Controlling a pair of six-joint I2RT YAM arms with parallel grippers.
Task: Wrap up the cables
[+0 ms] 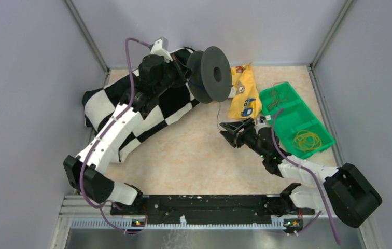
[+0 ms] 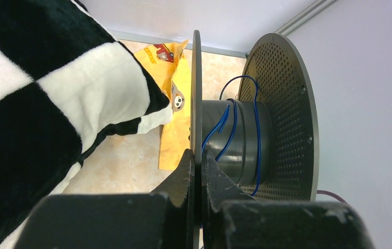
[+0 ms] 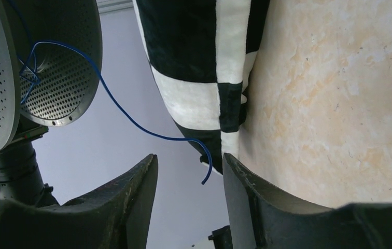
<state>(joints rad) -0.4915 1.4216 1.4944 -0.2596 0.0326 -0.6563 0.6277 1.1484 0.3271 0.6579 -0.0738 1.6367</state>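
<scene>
My left gripper is shut on the thin rim of one flange of the dark grey spool, holding it up above the table at the back. A thin blue cable is looped loosely round the spool's core. Its free length hangs down from the spool towards my right gripper. In the right wrist view the cable curves down and its end hangs between the fingers of the right gripper, touching neither. The jaws stand apart.
A black-and-white checkered cloth lies under the left arm. A yellow printed pouch sits to the right of the spool. A green tray at the right holds dark wire strands and a yellow coil. Grey walls enclose the table.
</scene>
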